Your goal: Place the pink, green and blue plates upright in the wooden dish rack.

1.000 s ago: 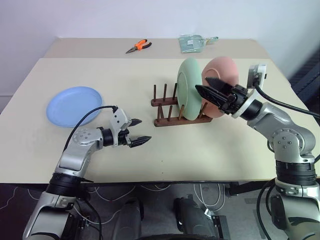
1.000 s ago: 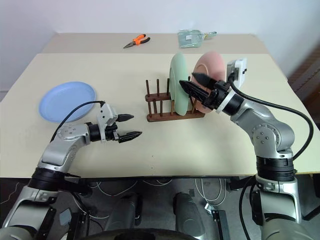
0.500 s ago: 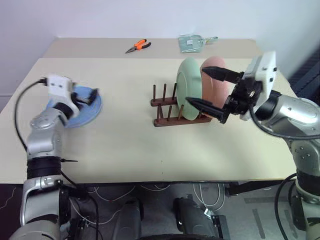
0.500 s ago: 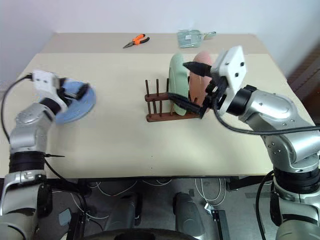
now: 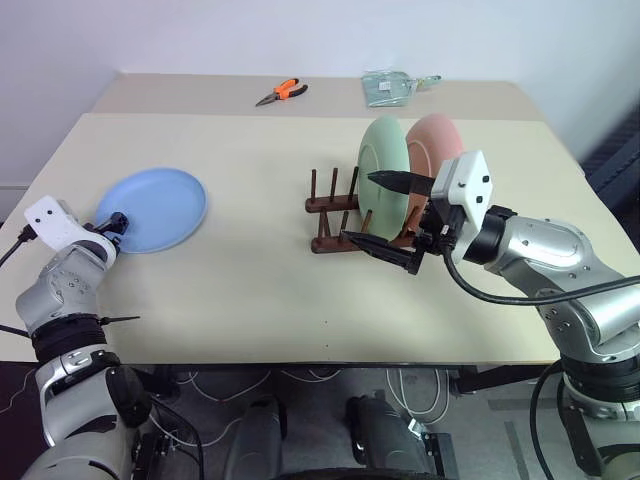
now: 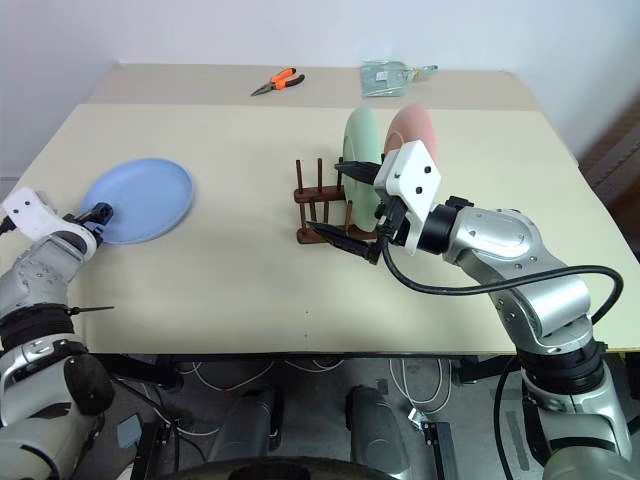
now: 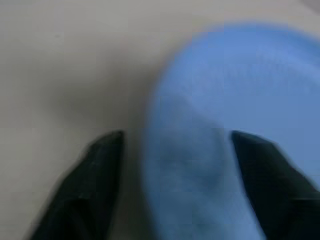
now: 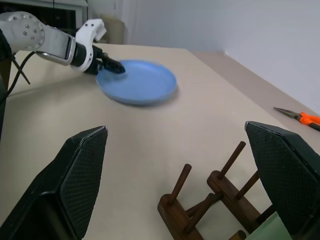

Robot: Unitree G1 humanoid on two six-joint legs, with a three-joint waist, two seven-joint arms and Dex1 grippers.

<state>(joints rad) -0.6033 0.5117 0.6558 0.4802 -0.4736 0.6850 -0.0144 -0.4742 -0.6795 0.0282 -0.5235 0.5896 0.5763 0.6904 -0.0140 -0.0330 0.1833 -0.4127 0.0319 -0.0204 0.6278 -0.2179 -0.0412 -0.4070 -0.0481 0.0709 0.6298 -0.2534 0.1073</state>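
Meanwhile left hand (image 5: 112, 222) straddles the blue plate (image 5: 152, 208) rim unclenched, right hand (image 5: 385, 215) level, released

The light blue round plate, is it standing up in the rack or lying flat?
Lying flat. The light blue round plate rests on the beige table, well apart from the dark wooden dish rack.

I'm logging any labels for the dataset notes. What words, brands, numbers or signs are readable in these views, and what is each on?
None can be read.
Clear packet at the far table edge: any print is too small to read.
Orange-handled pliers, blue plate, green plate, pink plate, wooden dish rack: no markings visible.
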